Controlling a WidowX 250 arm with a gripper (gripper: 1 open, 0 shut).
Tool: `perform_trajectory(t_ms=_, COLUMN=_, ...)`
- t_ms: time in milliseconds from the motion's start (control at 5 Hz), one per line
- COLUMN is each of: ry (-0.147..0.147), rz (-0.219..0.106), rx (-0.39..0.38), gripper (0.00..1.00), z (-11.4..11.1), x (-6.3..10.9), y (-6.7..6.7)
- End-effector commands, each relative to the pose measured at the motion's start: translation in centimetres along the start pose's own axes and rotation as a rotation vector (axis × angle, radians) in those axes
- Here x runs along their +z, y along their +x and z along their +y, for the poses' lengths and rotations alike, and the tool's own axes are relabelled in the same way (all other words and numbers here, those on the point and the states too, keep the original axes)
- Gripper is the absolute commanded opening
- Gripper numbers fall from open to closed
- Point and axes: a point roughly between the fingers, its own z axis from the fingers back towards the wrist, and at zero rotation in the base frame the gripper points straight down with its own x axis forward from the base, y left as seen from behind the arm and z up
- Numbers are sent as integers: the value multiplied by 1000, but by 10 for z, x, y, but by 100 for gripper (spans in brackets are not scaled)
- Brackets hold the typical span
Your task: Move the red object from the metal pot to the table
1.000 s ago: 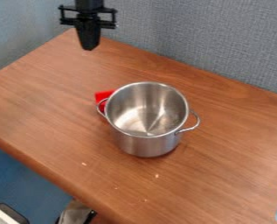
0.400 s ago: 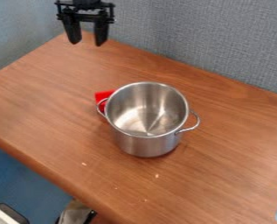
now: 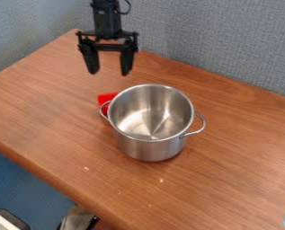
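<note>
A: Red object (image 3: 105,101)? 
B: Mostly hidden. Just a small red corner peeking out at the far left of the metal pot (image 3: 155,121), tucked against the pot wall, apparently down on the table (image 3: 37,99) rather than inside. Pot interior bare and shiny.

A: Relative to the gripper (image 3: 109,65)? 
B: Below and a touch toward the camera from the fingertips. Clear gap between; no contact. Nothing held.

A: Gripper state? 
B: Jaws spread wide, two dark fingers (image 3: 92,61) hanging apart, empty air between.

A: Any writing, labels, brands? 
B: None readable on pot, table or arm.

A: Arm pose? 
B: Coming down from the top edge of the view, in front of the grey-blue wall (image 3: 217,36). Wrist near vertical, fingers pointing down at the tabletop, hovering over the far left part of the table, beside the pot rather than over the opening.
</note>
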Motion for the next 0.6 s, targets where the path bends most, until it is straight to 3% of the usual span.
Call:
perform_trajectory(t_ms=0, ry=-42, rz=-132, rx=33, gripper=100, z=-9, x=42, y=1)
perform_trajectory(t_ms=400, ry=-87, rz=-153, rx=140, gripper=100, z=-13, x=36, y=18)
